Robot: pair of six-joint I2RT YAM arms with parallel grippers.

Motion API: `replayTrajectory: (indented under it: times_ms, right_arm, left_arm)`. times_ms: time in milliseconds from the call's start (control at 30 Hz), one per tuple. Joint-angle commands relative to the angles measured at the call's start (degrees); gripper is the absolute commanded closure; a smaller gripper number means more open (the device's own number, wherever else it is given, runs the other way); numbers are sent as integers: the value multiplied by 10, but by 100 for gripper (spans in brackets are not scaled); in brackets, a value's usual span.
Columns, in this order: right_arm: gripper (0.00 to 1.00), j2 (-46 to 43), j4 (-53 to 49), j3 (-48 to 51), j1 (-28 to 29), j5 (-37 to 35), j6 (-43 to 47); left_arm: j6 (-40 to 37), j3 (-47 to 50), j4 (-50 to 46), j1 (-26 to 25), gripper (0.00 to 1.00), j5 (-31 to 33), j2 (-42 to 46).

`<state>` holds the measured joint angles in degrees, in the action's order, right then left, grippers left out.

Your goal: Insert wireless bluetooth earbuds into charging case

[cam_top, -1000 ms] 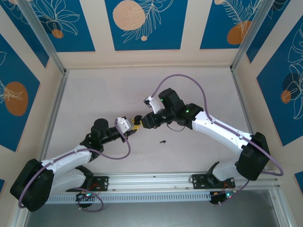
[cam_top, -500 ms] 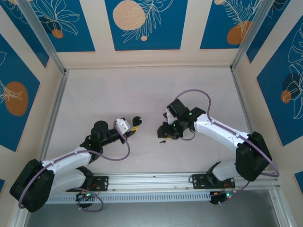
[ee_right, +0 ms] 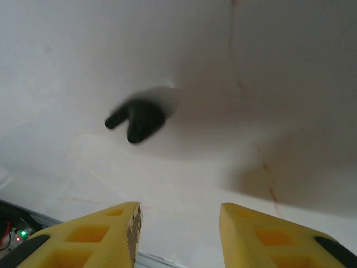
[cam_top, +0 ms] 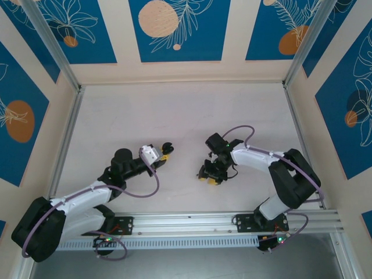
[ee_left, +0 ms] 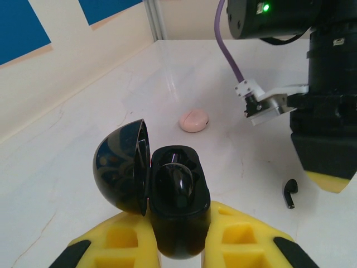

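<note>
A: Is the job finishing?
B: Not yet. The left gripper [ee_left: 178, 248] is clamping the open black case [ee_left: 177, 190]. The right gripper [ee_right: 178, 220], jaws apart, is hovering over a black earbud [ee_right: 136, 119] on the table [ee_right: 279, 84].

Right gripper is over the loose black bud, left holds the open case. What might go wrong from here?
1. The black earbud lies flat on the smooth table, ahead of the open right gripper rather than between its jaws; closing now would likely miss it or flick it away.
2. The black case is pinched low in the left gripper with its lid open; pressing a bud in may tilt it.
</note>
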<state>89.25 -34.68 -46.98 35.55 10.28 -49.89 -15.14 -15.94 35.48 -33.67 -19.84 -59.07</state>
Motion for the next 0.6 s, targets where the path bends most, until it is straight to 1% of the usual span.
replayTrajectory:
  times_ms: [0, 233, 400, 567]
  right_arm:
    - [58, 23, 20, -28, -2, 6, 9]
    - [60, 65, 21, -60, -9, -8, 34]
    - [65, 84, 17, -82, -13, -17, 53]
    - [66, 96, 19, -92, -11, -13, 61]
  left_arm:
    - [-2, 6, -2, -5, 85, 5, 15]
    - [-5, 7, -19, -5, 85, 12, 29]
    - [-8, 7, -29, -5, 85, 17, 39]
    - [-10, 7, -34, -5, 85, 20, 44]
